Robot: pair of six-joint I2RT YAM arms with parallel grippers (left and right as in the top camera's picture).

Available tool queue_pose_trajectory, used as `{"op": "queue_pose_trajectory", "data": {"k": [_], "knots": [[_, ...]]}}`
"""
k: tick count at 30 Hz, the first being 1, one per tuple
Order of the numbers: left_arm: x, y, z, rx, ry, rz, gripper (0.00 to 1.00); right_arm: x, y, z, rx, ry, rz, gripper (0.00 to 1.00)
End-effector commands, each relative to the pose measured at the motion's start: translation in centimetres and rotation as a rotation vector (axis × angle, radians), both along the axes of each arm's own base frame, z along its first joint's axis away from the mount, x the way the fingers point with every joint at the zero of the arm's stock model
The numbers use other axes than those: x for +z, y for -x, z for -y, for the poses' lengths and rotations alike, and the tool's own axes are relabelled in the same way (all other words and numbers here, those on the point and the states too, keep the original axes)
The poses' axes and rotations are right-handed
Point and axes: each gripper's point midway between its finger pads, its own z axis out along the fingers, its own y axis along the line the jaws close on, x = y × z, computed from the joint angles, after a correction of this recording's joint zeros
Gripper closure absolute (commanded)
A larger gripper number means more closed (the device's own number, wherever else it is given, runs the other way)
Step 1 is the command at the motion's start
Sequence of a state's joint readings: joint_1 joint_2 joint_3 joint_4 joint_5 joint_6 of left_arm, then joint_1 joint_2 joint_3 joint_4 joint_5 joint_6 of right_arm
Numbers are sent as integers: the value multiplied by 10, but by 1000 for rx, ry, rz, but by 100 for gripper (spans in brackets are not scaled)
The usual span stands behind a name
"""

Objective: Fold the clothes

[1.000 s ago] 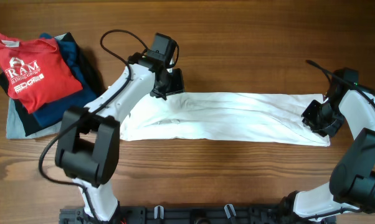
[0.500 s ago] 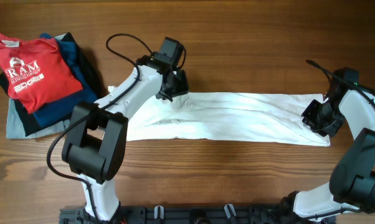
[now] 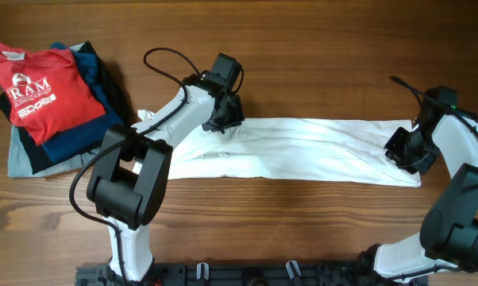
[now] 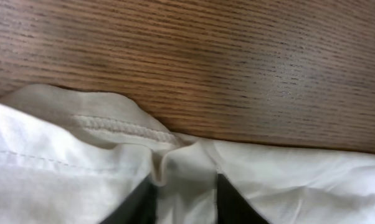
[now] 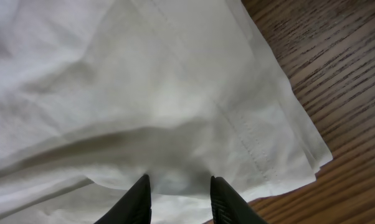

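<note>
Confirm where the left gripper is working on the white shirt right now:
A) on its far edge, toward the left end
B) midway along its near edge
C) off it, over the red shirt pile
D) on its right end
A: the overhead view shows the left gripper down on the far edge of the white T-shirt, toward its left end. Its wrist view shows a ridge of cloth between the fingers.

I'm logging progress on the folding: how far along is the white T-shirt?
Done: the white T-shirt looks folded lengthwise into a long narrow band on the table. In hand: the left tool is closing on its far edge, left of the middle, and the right tool is open over the right end. Left: the crosswise folds, since the band lies at full length.
</note>
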State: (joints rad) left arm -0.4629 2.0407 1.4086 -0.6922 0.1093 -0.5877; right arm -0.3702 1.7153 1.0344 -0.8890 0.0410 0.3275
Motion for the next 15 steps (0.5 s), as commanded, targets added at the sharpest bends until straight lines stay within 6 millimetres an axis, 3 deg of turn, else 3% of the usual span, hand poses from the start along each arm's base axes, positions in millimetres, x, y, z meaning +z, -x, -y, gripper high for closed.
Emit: {"op": "queue_pose_trajectory", "data": {"k": [1,12,15], "knots": [[-8,3,-4,8,-23,-18,81,0,-1,-1,8,-12,7,68],[-9,6,-6,7,-31,-32,91,0,-1,-1,8,-12,7,68],[-8,3,-4,7,-24,-19,76,0,-1,-1,8,-12,7,68]]}}
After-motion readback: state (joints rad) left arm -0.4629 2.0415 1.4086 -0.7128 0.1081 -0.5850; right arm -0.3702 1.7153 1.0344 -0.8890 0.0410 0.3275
